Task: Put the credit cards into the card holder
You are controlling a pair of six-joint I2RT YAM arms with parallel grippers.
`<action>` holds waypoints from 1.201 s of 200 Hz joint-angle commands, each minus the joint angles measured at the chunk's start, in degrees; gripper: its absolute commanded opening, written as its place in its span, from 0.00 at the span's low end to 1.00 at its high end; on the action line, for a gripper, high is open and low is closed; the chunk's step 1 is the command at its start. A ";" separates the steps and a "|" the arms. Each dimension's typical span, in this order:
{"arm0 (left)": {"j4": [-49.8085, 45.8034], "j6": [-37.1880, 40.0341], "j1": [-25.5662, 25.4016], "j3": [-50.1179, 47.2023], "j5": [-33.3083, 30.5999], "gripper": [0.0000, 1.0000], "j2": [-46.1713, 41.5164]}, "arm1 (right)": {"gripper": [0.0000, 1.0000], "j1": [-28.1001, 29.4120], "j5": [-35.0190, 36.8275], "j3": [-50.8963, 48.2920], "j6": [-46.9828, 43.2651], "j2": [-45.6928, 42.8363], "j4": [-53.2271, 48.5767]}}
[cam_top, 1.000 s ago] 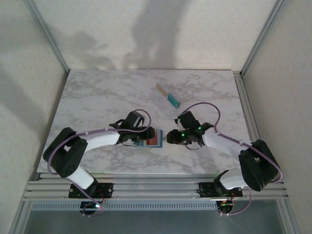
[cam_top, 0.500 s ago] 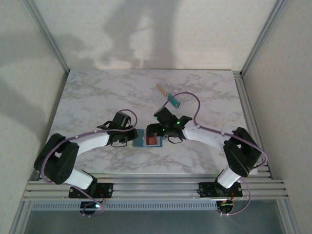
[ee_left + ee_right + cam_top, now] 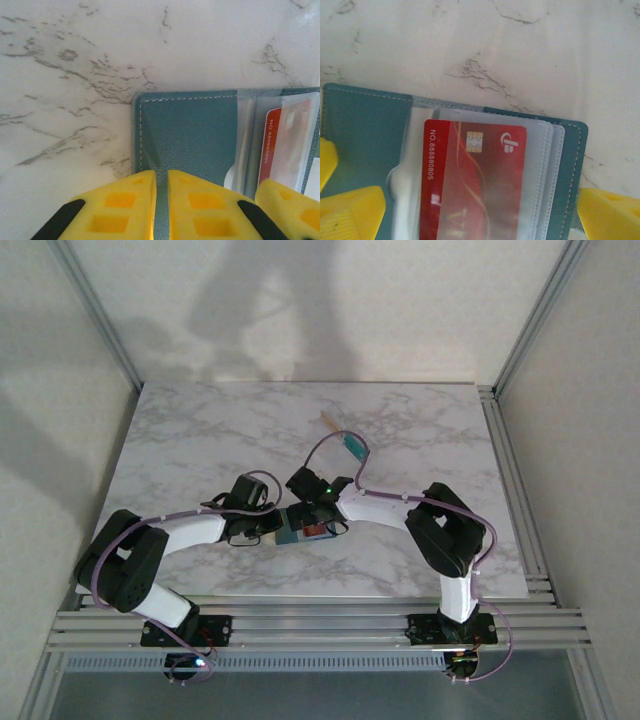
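Observation:
A small teal folding wallet (image 3: 293, 533) lies open near the table's front middle. The teal wallet (image 3: 190, 130) has clear sleeves, and a red credit card (image 3: 470, 180) with a chip sits inside them. My left gripper (image 3: 161, 176) is shut on the wallet's left flap; it is the left gripper (image 3: 268, 527) in the top view. My right gripper (image 3: 477, 200) is open, its yellow fingers (image 3: 607, 210) straddling the sleeves and the red card (image 3: 314, 531). The right gripper (image 3: 312, 518) hovers over the wallet. A long narrow strip with teal and tan parts lies further back.
The marble table (image 3: 190, 440) is bare on the left and right. Metal frame posts (image 3: 100, 320) rise at the back corners. One finger (image 3: 290, 205) of the right gripper shows at the lower right of the left wrist view.
My right arm swung left and came over the wallet. My left gripper slid left to the wallet's left flap.

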 commanded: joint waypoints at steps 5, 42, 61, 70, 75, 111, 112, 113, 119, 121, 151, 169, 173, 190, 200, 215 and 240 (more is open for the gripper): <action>-0.75 1.14 0.33 -2.07 -0.62 0.14 0.36 | 0.99 0.26 3.93 2.38 -3.52 3.03 -3.01; -0.46 1.36 0.42 -2.57 -1.22 0.13 0.08 | 0.98 0.22 5.79 0.42 -0.43 2.89 -2.83; -0.48 1.61 0.41 -2.36 -0.90 0.12 0.65 | 0.99 -0.15 6.75 -0.81 0.80 2.29 -3.51; -0.82 1.78 0.42 -2.24 -0.88 0.11 0.66 | 0.99 -0.43 6.27 -1.40 1.28 2.04 -3.41; -0.82 1.80 0.42 -2.41 -0.96 0.11 0.50 | 0.99 -0.56 5.98 -1.72 1.51 1.94 -3.36; -0.28 2.56 0.42 -2.67 -0.79 0.11 0.26 | 0.99 -0.83 5.89 -2.41 1.23 0.96 -4.52; -0.33 2.66 0.42 -2.69 -0.82 0.11 0.30 | 0.99 -0.90 5.86 -2.42 1.23 0.97 -4.56; -0.41 2.67 0.42 -2.65 -0.84 0.11 0.27 | 0.99 -0.94 5.85 -2.42 1.23 0.92 -4.57; -0.79 2.68 0.42 -2.53 -1.16 0.11 0.18 | 0.99 -1.05 5.64 -2.44 1.12 0.64 -4.76; -0.91 2.68 0.42 -2.60 -1.28 0.11 0.10 | 0.98 -1.08 5.48 -2.49 1.00 0.60 -4.83; -0.41 2.91 0.45 -3.03 -2.18 0.10 0.07 | 0.99 -2.32 -0.22 -4.06 -1.91 -0.64 -2.97; -1.77 3.39 0.51 -2.42 -2.50 0.09 0.54 | 0.98 -3.56 -8.55 -4.75 -4.27 -0.74 -2.20; -1.59 3.31 0.51 -2.65 -2.60 0.09 0.42 | 0.98 -3.76 -10.07 -4.98 -4.74 -0.81 -1.94; -0.10 3.03 0.51 -3.71 -2.59 0.08 -0.01 | 0.98 -4.52 -12.37 -5.74 -5.80 -1.08 -1.75; -0.21 3.12 0.51 -3.51 -2.28 0.08 0.41 | 0.98 -5.13 -12.10 -6.29 -5.88 -1.16 -1.84; -1.08 3.29 0.51 -3.05 -2.38 0.08 0.64 | 0.98 -6.43 -12.72 -7.04 -5.38 -1.40 -1.78; -0.38 3.11 0.51 -3.37 -2.53 0.08 0.70 | 0.98 -7.29 -13.43 -7.57 -5.13 -1.71 -1.90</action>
